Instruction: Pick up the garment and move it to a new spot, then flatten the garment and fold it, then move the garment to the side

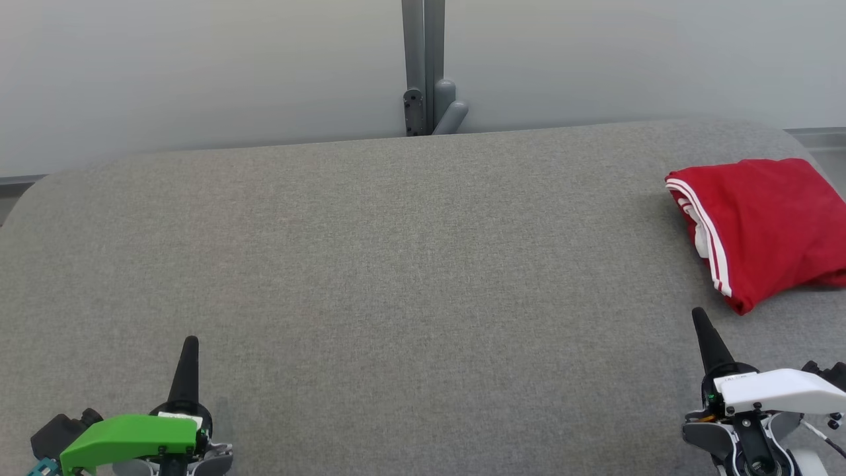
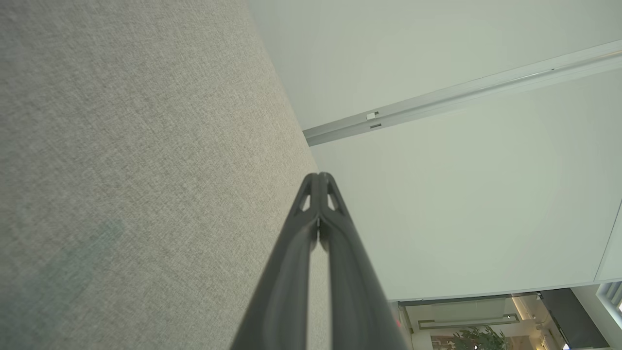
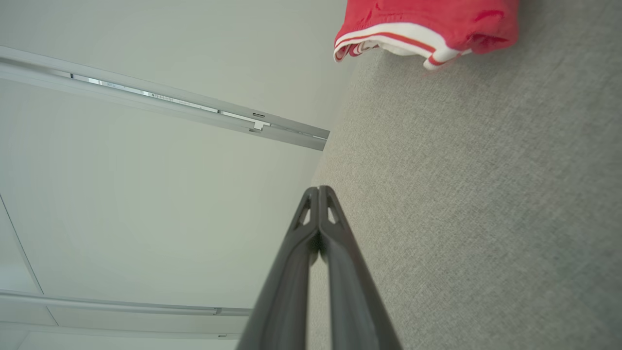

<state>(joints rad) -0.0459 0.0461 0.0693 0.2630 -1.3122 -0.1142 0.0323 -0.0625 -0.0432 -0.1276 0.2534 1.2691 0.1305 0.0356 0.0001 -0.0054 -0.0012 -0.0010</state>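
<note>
Grey cloth-covered surface (image 1: 396,264), wide and bare through its middle.

Garment (image 1: 767,225): red with white striped trim, lying as a compact, layered bundle at the right edge of the surface, toward the far right corner. The trim edge faces the centre. Nothing touches it. It reads as already folded and set aside, so the task looks at or near its end; a loose start pile would likely sprawl more.

Left gripper (image 1: 189,347): near edge, left corner, fingers pressed together on nothing, tips pointing to the far edge. Low over the cloth, well apart from the garment.

Right gripper (image 1: 702,320): near edge, right side, fingers likewise closed and empty, near the bundle's front corner but not touching it.

Both look parked in a rest pose, clear of the work so the fold is not disturbed.
</note>
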